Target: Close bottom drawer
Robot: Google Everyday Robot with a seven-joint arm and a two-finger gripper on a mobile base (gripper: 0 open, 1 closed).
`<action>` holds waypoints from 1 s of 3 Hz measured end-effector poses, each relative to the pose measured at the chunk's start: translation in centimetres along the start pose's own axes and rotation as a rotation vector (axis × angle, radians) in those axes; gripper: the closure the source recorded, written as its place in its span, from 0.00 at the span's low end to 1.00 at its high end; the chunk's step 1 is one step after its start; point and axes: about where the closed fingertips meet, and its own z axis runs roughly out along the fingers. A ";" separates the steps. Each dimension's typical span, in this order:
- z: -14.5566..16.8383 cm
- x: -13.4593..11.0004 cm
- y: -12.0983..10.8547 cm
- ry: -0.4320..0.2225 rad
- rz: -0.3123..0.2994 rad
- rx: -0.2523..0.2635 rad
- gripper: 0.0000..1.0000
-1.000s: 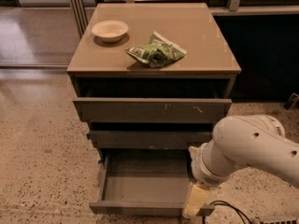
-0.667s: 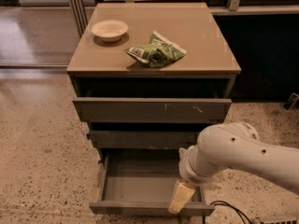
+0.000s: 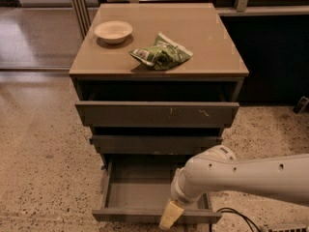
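Note:
The bottom drawer (image 3: 137, 190) is pulled well out of the cabinet, a shallow dark grey-brown tray with a low front strip (image 3: 130, 215). My gripper (image 3: 169, 215) hangs from the white arm (image 3: 251, 175) that reaches in from the right. It sits at the drawer's front strip, right of its middle, with a pale yellowish fingertip (image 3: 167, 217) over the strip. The arm hides the drawer's right part.
The middle drawer front (image 3: 154, 143) and the wider top drawer front (image 3: 157, 113) with pale scratches stand slightly out. On the cabinet top (image 3: 212, 42) lie a white bowl (image 3: 113, 31) and a green snack bag (image 3: 161, 54). Speckled floor lies around; a black cable (image 3: 236, 216) runs at the lower right.
My arm and gripper have moved left along the bottom drawer's front strip. The drawer stands about as far out as before.

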 end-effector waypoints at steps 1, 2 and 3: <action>0.0 0.0 0.0 0.000 0.000 0.000 0.00; 0.6 0.3 0.1 -0.009 0.041 0.022 0.00; 4.6 1.6 0.2 -0.008 0.102 0.013 0.00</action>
